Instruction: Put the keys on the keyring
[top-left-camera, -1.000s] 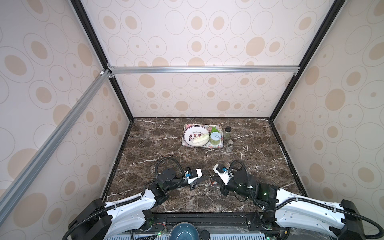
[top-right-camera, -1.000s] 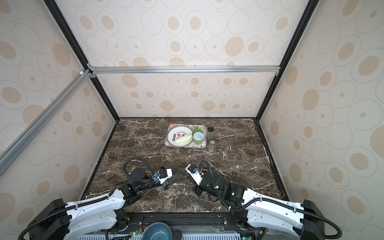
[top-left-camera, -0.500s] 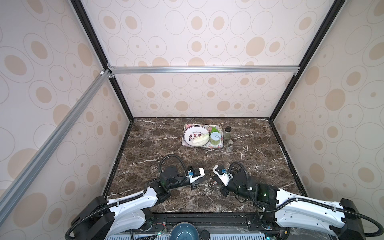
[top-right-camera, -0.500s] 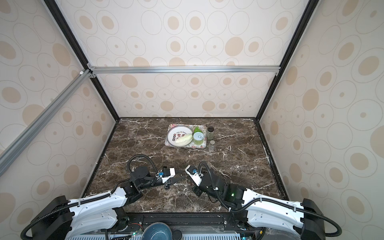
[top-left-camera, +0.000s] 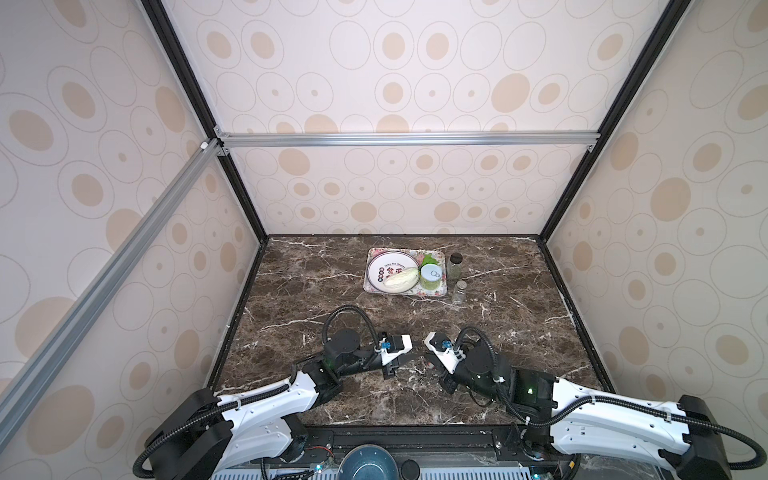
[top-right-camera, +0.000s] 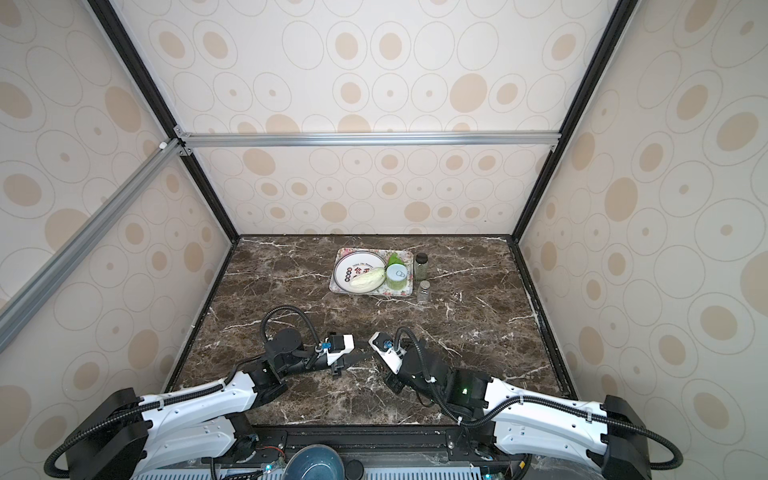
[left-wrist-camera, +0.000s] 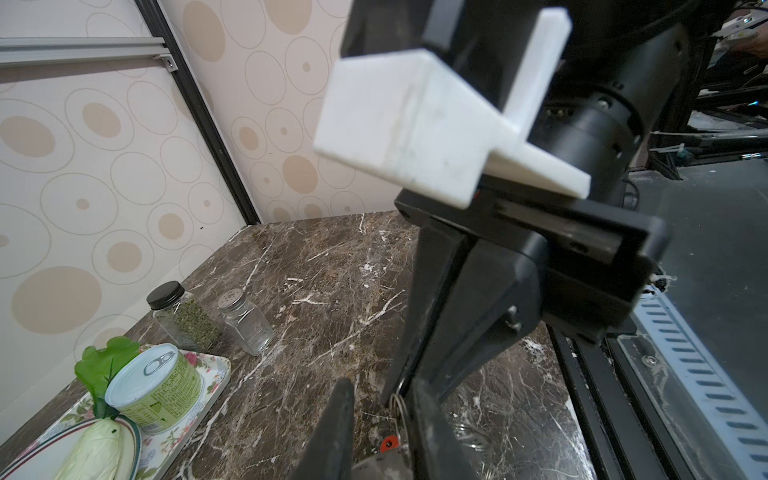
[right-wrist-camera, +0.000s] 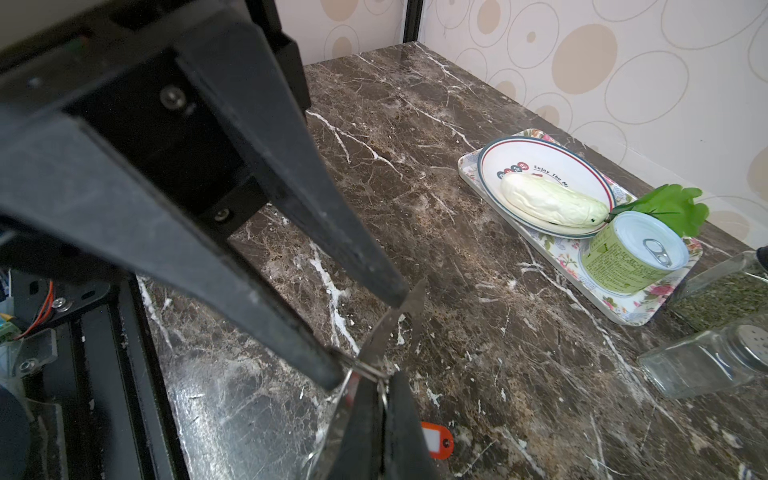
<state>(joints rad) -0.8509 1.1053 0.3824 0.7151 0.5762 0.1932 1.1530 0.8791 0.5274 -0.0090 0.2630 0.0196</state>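
My two grippers meet well above the front middle of the marble table (top-left-camera: 498, 332). My right gripper (right-wrist-camera: 365, 332) is shut on the keyring (right-wrist-camera: 390, 322), a thin wire ring (right-wrist-camera: 368, 370). The key's red-orange tag (right-wrist-camera: 434, 438) shows low beside the left fingers (right-wrist-camera: 405, 432). My left gripper (left-wrist-camera: 380, 384) is narrowly shut on a flat grey piece (left-wrist-camera: 378, 467), the key, most of it hidden. The wire ring (left-wrist-camera: 397, 411) and the tag's end (left-wrist-camera: 387, 444) lie between its fingers. In a top view the left gripper (top-left-camera: 395, 368) and right gripper (top-left-camera: 430, 363) nearly touch.
At the back middle a floral tray (top-left-camera: 438, 293) holds a white plate (top-left-camera: 376, 266) with a pale cabbage (top-left-camera: 401, 277), a green can (top-left-camera: 431, 276) and a leaf. Two glass jars (top-left-camera: 456, 266) (top-left-camera: 459, 291) stand beside it. A black rail (top-left-camera: 415, 432) edges the front.
My left gripper has shifted a little to the right, closer to my right gripper, and its jaws have narrowed slightly. The right arm has barely moved.
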